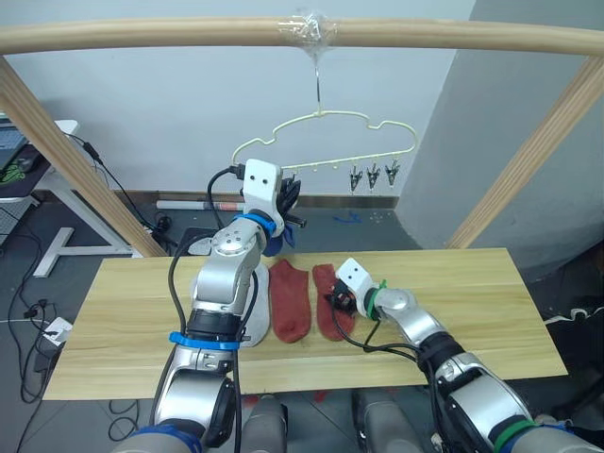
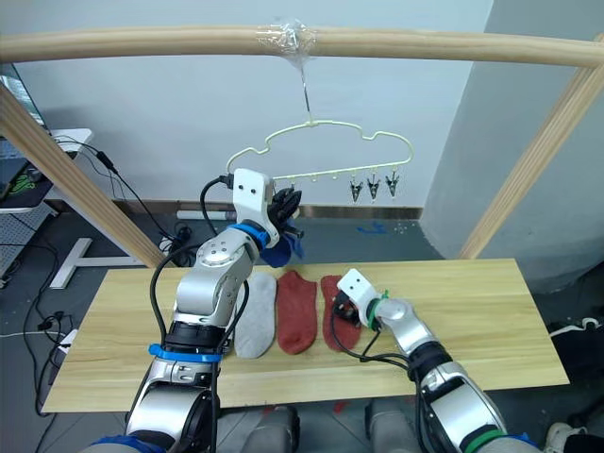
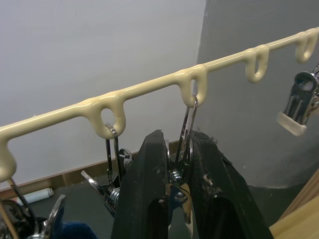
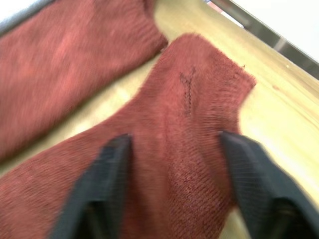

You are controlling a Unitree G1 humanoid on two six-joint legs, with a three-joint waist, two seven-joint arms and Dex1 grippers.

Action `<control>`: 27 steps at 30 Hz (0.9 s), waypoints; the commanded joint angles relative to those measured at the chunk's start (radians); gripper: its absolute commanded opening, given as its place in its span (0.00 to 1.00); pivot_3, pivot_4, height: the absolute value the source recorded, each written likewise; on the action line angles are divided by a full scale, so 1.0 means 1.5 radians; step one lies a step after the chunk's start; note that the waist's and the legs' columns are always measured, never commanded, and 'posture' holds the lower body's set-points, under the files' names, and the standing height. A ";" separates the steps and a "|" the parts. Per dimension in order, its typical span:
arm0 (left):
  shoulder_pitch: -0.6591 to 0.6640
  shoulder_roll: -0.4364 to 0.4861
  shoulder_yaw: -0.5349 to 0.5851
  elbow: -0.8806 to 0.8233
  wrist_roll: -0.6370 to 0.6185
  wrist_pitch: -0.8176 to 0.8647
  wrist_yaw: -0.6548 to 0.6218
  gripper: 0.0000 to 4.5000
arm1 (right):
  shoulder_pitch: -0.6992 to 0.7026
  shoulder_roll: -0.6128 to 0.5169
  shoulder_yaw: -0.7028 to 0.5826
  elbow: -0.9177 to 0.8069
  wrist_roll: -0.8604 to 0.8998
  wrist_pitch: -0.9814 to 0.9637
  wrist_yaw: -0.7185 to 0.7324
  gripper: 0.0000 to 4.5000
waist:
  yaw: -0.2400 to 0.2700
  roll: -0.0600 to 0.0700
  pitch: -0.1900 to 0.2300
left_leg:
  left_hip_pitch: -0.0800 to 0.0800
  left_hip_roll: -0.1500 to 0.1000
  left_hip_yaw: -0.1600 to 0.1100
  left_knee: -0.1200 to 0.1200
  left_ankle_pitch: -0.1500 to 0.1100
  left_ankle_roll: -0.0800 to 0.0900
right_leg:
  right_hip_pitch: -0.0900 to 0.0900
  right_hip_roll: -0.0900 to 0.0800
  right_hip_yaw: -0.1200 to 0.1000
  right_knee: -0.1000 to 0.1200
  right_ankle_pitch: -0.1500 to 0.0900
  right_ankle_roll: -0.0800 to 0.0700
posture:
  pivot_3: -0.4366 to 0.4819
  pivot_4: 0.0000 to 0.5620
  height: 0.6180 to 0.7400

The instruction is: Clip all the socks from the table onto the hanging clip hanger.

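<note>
A cream clip hanger (image 1: 326, 142) hangs from a wooden bar. My left gripper (image 3: 179, 135) is raised to its row of loops and is shut on a metal clip (image 3: 185, 124). A blue sock (image 2: 283, 250) hangs just below that gripper, partly hidden behind the arm. On the table (image 1: 472, 293) lie a light grey sock (image 2: 253, 316) and two rust red socks (image 2: 295, 311) side by side. My right gripper (image 4: 177, 142) is down on the right-hand red sock (image 4: 194, 114), open, with a finger on each side of the fabric.
Three free clips (image 1: 373, 175) hang at the hanger's right end. The wooden top bar (image 1: 142, 36) rests on slanted posts (image 1: 66, 160) at both table ends. Cables and a white stand (image 1: 57, 250) are on the floor at the left.
</note>
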 commanded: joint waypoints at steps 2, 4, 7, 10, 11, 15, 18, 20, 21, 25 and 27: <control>0.008 0.008 -0.003 -0.034 -0.010 0.010 -0.012 0.06 | 0.069 -0.057 0.020 -0.045 -0.042 0.015 0.025 0.25 | 0.001 0.000 0.000 | 0.003 0.000 0.000 0.000 0.000 0.000 | 0.003 0.000 0.000 -0.001 0.000 0.000 | 0.54 0.32 1.00; 0.010 0.010 -0.005 -0.037 -0.013 0.015 -0.020 0.06 | 0.093 -0.075 0.018 -0.083 -0.039 0.020 0.037 0.09 | 0.002 0.000 -0.001 | 0.003 0.000 0.000 0.000 0.000 0.000 | 0.004 0.000 0.000 0.000 0.000 0.000 | 0.53 0.32 1.00; 0.013 -0.001 0.014 -0.044 -0.064 0.075 -0.042 0.06 | 0.144 -0.125 -0.002 -0.205 -0.027 0.002 0.058 0.01 | 0.005 0.000 -0.002 | 0.004 0.000 0.000 0.000 0.000 0.000 | 0.004 0.000 0.000 0.000 0.000 0.001 | 0.51 0.32 1.00; 0.007 -0.029 0.086 -0.056 -0.182 0.206 -0.034 0.06 | 0.192 -0.172 -0.022 -0.357 -0.012 -0.002 0.078 0.01 | 0.005 0.000 -0.001 | 0.003 0.000 0.000 0.000 0.000 0.000 | 0.004 0.000 0.000 -0.001 0.000 0.001 | 0.50 0.31 1.00; -0.001 -0.048 0.127 -0.060 -0.241 0.267 -0.016 0.06 | 0.205 -0.181 -0.031 -0.407 -0.004 0.007 0.080 0.01 | 0.003 0.000 -0.001 | 0.003 0.000 0.000 0.000 0.000 0.000 | 0.004 0.000 0.000 -0.001 0.000 0.001 | 0.50 0.31 1.00; -0.031 -0.074 0.252 -0.062 -0.440 0.467 0.019 0.06 | 0.236 -0.208 -0.053 -0.593 -0.017 0.052 0.072 0.01 | -0.012 0.000 -0.001 | 0.003 0.000 0.000 0.000 0.000 0.000 | 0.003 0.000 0.000 0.000 0.000 0.001 | 0.49 0.32 1.00; -0.039 -0.062 0.271 -0.061 -0.478 0.509 0.038 0.06 | 0.243 -0.213 -0.057 -0.661 -0.031 0.086 0.062 0.01 | -0.013 0.000 -0.002 | 0.003 0.000 0.000 0.001 0.000 0.000 | 0.003 0.000 0.000 0.000 0.000 0.001 | 0.48 0.32 1.00; -0.047 -0.065 0.292 -0.052 -0.505 0.524 0.061 0.06 | 0.243 -0.200 -0.066 -0.699 -0.020 0.128 0.051 0.01 | -0.011 0.000 -0.002 | 0.003 0.000 0.000 0.001 0.000 0.000 | 0.003 0.000 0.000 -0.001 0.000 0.001 | 0.46 0.32 1.00; -0.049 -0.065 0.297 -0.050 -0.516 0.530 0.066 0.06 | 0.239 -0.191 -0.066 -0.716 -0.022 0.148 0.044 0.01 | -0.010 0.000 -0.002 | 0.003 0.000 0.000 0.001 0.000 0.000 | 0.003 0.000 0.000 -0.001 0.000 0.001 | 0.46 0.32 1.00; -0.050 -0.070 0.308 -0.045 -0.550 0.549 0.092 0.06 | 0.216 -0.171 -0.055 -0.755 -0.041 0.188 0.028 0.01 | -0.007 0.000 -0.002 | 0.001 0.000 0.000 0.001 0.000 0.000 | 0.002 0.000 0.000 -0.001 0.000 0.001 | 0.45 0.33 1.00; -0.047 -0.067 0.300 -0.047 -0.556 0.550 0.094 0.06 | 0.201 -0.165 -0.052 -0.765 -0.043 0.204 0.027 0.01 | -0.007 0.000 -0.002 | 0.001 0.000 0.000 0.001 0.000 0.000 | 0.002 0.000 0.000 -0.001 0.000 0.001 | 0.45 0.33 1.00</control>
